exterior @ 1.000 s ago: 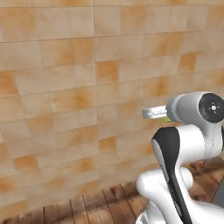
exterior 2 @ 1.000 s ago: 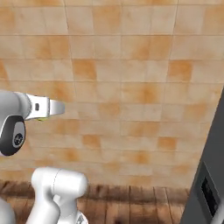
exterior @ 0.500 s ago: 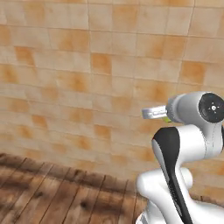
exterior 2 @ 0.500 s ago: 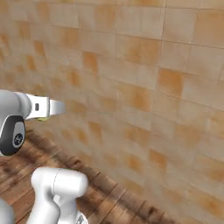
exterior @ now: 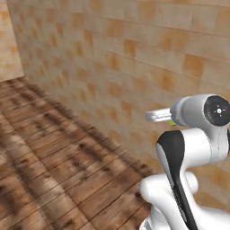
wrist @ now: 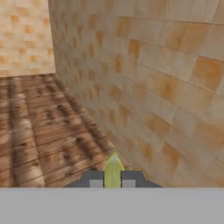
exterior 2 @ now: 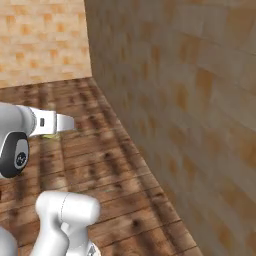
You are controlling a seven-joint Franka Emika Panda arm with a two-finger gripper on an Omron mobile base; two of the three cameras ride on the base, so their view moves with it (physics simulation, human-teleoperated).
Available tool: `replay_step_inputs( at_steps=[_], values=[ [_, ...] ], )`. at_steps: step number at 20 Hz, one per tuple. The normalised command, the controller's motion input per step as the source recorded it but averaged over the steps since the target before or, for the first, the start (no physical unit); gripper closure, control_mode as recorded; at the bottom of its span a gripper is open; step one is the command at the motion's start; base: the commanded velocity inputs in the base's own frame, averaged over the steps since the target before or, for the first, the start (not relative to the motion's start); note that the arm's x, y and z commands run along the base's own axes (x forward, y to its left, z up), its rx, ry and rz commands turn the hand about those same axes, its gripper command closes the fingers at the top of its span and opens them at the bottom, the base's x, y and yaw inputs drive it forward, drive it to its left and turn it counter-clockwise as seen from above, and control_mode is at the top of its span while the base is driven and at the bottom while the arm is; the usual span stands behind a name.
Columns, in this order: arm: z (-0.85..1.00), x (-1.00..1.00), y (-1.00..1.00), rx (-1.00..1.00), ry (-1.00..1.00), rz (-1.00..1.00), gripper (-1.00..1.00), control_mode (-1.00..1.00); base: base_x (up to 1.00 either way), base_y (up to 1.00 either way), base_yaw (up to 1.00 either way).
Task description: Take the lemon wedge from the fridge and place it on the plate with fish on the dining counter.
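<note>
Smooth glossy white arm (exterior: pixel 193 148) with rounded, bulging links. Broad black band running down the near link. Dark round cap on the joint (exterior: pixel 218 110), small pale dot at its centre; another dark cap (exterior 2: pixel 17 155) with tiny marks. Pale grey gripper (wrist: pixel 113 178), small dark finger tips with lighter square pads.

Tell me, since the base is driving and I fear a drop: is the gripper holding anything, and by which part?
Yes. The gripper holds the lemon wedge, clamped between its fingertips at the wedge's lower end; the pointed tip sticks out ahead.
</note>
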Motion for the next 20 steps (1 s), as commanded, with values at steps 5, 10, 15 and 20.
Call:
replay_step_inputs(
  at_steps=[5, 10, 15, 20],
  values=[
    [0.00, 0.00, 0.00, 0.00, 0.00, 0.00, 1.00, 1.00, 0.22, 0.28, 0.85],
    [0.00, 0.00, 0.00, 0.00, 0.00, 0.00, 1.00, 1.00, 0.46, 0.07, 0.81],
    [0.00, 0.00, 0.00, 0.00, 0.00, 0.00, 1.00, 1.00, 0.91, 0.00, 0.68],
    [0.00, 0.00, 0.00, 0.00, 0.00, 0.00, 1.00, 1.00, 1.00, 0.13, 0.48]
  ],
)
